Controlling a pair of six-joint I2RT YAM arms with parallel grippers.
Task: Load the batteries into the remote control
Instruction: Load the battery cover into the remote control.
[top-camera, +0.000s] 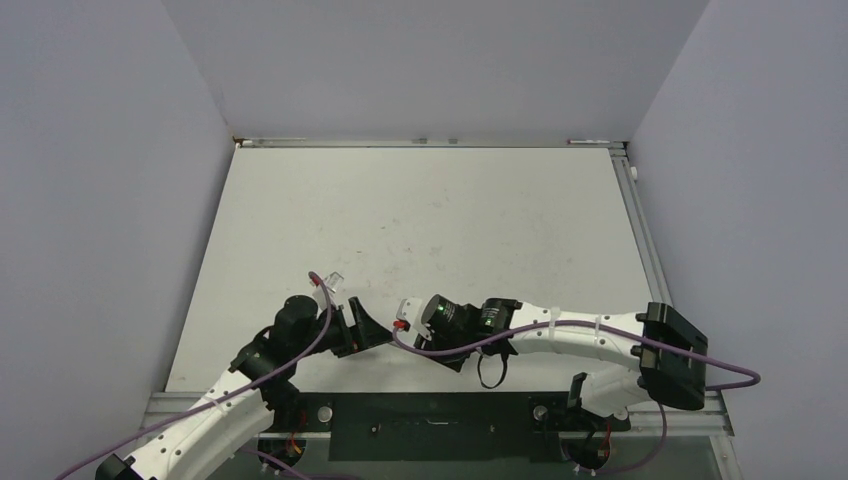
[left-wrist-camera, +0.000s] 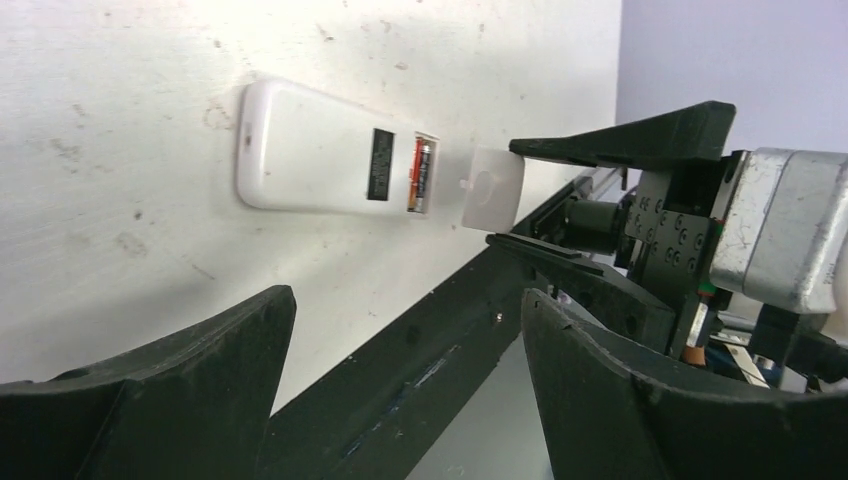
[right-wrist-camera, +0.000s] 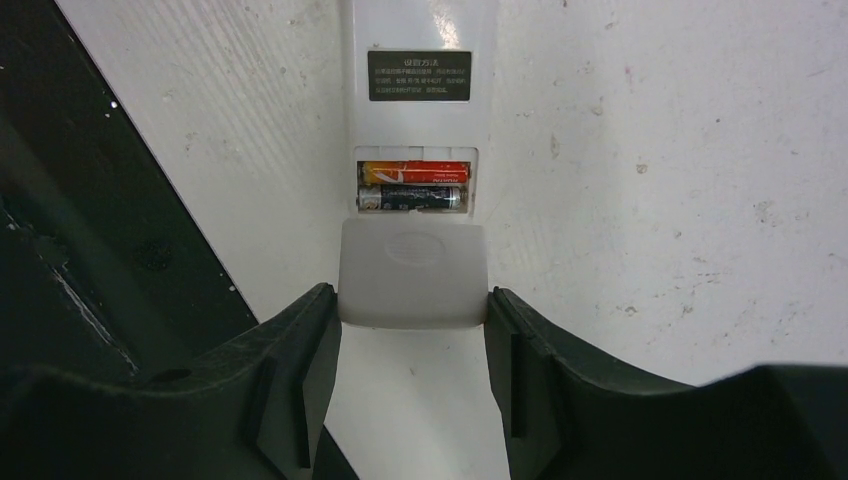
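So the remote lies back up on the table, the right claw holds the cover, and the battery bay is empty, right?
Not quite. The bay is not empty: two batteries lie in it, as the right wrist view shows. The remote does lie back up on the table, and the right claw holds the cover.

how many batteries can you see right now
2. Both lie side by side in the open bay of the remote control: the orange battery nearer the label, the dark battery nearer the cover held by the right pincer. Others may be hidden.
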